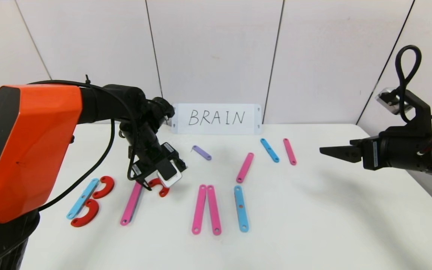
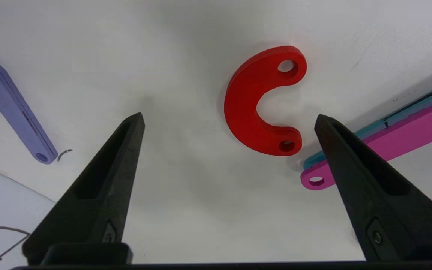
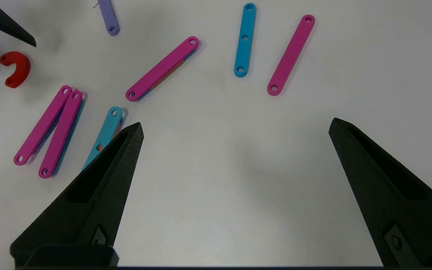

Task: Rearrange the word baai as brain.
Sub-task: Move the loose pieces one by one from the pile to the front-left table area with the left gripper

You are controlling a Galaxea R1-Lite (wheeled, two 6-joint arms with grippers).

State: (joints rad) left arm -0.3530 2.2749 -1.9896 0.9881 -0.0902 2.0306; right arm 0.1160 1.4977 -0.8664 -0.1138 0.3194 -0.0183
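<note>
Left gripper [image 2: 229, 120] hangs spread wide right over the red curve [image 2: 261, 101], which lies between its fingertips beside the pink strip [image 2: 407, 138], while the right gripper [image 3: 234, 127], also spread, waits well apart.

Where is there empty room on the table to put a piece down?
The table's right front is bare, below the right gripper. It's crowded on the left, where the left gripper hangs open over the red curve beside the pink strip.
</note>
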